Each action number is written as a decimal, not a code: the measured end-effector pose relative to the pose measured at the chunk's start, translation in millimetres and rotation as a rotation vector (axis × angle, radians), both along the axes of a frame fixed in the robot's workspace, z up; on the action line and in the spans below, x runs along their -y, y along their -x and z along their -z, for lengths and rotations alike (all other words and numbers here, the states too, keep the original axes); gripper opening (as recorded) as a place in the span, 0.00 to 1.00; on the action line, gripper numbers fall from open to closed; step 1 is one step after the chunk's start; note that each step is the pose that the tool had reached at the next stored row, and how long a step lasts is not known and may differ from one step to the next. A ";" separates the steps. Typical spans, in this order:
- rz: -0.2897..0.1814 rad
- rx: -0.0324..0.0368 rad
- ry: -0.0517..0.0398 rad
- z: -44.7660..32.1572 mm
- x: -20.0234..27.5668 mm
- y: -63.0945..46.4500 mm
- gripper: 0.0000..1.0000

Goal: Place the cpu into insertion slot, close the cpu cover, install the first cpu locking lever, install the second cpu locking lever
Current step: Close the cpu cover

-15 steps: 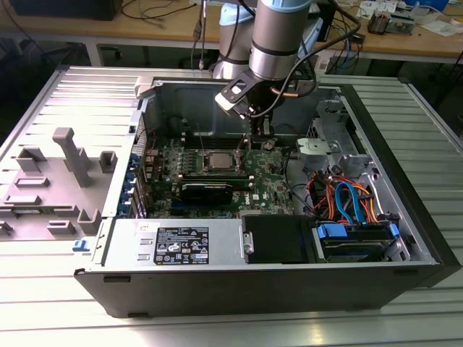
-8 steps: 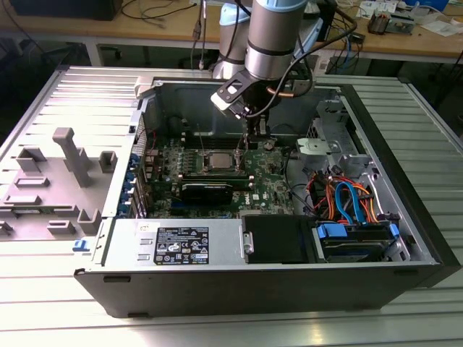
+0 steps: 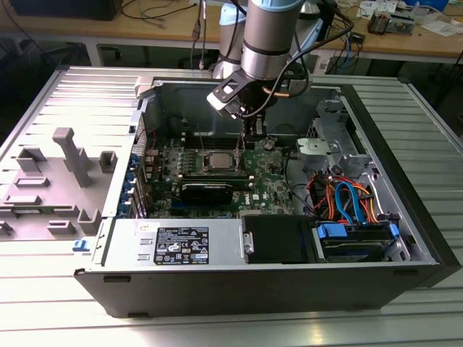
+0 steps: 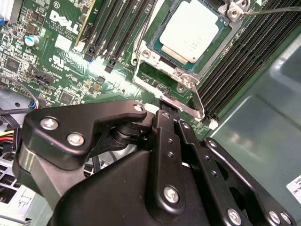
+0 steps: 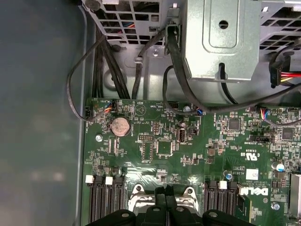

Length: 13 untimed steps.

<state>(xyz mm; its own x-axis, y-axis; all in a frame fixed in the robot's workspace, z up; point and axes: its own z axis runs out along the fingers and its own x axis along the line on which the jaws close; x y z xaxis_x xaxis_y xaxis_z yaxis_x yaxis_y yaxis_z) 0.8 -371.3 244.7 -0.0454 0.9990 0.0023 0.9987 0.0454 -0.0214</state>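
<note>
Exterior view: a ribbed metal table (image 3: 43, 318) carries an open case (image 3: 239, 289) lying on its side, with a grey fixture tray (image 3: 51, 188) at the exterior view's left. Inside the case, a power supply (image 3: 173, 242) sits along the near wall. Coloured cables (image 3: 347, 202) fill the corner at the exterior view's right.

The arm (image 3: 268, 36) reaches down from the far side over the green motherboard (image 3: 271, 184). In the first wrist view, the board (image 5: 188, 141) lies below a metal drive cage (image 5: 221, 37), and a coin cell (image 5: 119, 126) sits near the board's edge.

The gripper (image 3: 250, 139) hangs low over the board, at the edge of the slot (image 3: 205, 168) nearer the exterior view's right. In both wrist views its black fingers (image 5: 160, 200) are pressed together. Their tips (image 4: 165, 101) are right at the slot's silver rim (image 4: 141, 77), and I cannot tell whether anything thin is pinched between them.

The cpu (image 4: 190, 30) lies flat in the slot, grey top up, apart from the gripper. The cover (image 4: 171, 70) appears to stand open beside it as a silver frame. Thin wire levers (image 4: 149, 23) run past the slot's sides. In the exterior view, two thin rods stand up beside the slot.
</note>
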 end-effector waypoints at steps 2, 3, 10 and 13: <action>0.000 -0.0001 0.0000 0.0 0.0 1.4 0.11; 0.000 -0.0001 0.0000 0.0 0.0 2.1 0.11; 0.000 0.0000 0.0001 0.1 0.0 10.5 0.11; 0.000 0.0000 0.0000 0.4 0.0 13.4 0.11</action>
